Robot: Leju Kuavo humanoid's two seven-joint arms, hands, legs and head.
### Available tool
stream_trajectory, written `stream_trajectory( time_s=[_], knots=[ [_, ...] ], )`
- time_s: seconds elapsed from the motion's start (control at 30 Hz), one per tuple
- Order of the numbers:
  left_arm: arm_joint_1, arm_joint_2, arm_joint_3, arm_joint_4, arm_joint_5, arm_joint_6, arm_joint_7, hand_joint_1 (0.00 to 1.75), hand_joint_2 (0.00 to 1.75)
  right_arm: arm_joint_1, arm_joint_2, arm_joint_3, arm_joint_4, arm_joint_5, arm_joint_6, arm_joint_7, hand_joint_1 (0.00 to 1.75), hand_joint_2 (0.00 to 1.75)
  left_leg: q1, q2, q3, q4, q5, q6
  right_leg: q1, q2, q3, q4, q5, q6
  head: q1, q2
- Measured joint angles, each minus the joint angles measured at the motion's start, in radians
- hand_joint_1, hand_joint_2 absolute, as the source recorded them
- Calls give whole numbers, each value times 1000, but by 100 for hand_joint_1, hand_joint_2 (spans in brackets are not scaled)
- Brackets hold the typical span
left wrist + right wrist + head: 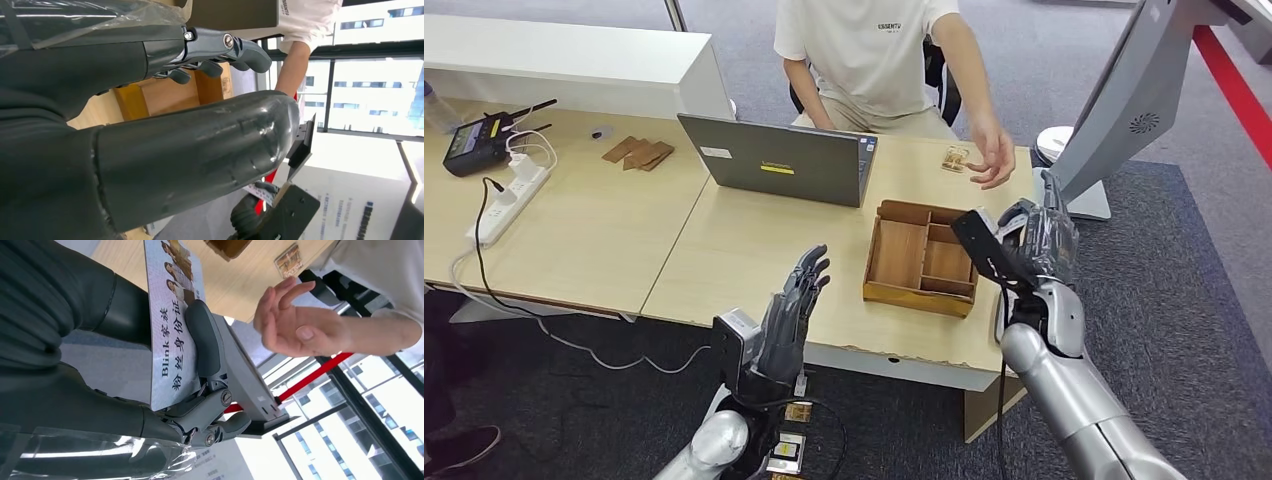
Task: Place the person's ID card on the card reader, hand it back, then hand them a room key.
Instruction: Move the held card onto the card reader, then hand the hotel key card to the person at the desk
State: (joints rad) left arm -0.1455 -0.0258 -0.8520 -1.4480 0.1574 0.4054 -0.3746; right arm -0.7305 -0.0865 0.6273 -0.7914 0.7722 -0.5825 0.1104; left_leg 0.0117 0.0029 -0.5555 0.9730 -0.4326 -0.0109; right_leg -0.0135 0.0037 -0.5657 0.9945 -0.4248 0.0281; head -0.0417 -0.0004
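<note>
My right hand point(1039, 245) is raised at the table's right end and pinches the ID card point(172, 315), a pale card with printed photos and text, between thumb and fingers point(205, 350). The person's open hand point(992, 160) hovers just beyond it, palm toward the card point(295, 325). A tall grey device on a stand point(1124, 110), possibly the card reader, rises right behind my right hand. A small patterned card point(955, 158) lies on the table near the person's hand. My left hand point(794, 310) is lifted over the table's front edge, fingers spread, holding nothing.
A wooden divided tray point(921, 262) sits between my hands. A grey laptop point(774, 160) stands behind it, facing the seated person. On the left table lie a power strip point(509, 200), a black device point(479, 140) and wooden pieces point(637, 152).
</note>
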Motion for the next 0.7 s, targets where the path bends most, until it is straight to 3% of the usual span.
stream_trajectory(
  time_s=[0.4, 0.7],
  knots=[
    [-38, -18, -7, 33, 8, -53, -15, 0, 0, -169, 83, 90, 149, 80, 119, 75, 175, 175, 0, 0, -1, 0, 0, 0, 0, 0, -1, 0, 0, 0, 0, 0],
    [-59, -22, -21, 58, 19, -71, -25, 0, 0, -208, 107, 126, 257, 90, 140, 134, 175, 175, 0, 0, 0, 0, 0, 0, 0, 0, -1, 0, 0, 0, 0, 0]
  ],
)
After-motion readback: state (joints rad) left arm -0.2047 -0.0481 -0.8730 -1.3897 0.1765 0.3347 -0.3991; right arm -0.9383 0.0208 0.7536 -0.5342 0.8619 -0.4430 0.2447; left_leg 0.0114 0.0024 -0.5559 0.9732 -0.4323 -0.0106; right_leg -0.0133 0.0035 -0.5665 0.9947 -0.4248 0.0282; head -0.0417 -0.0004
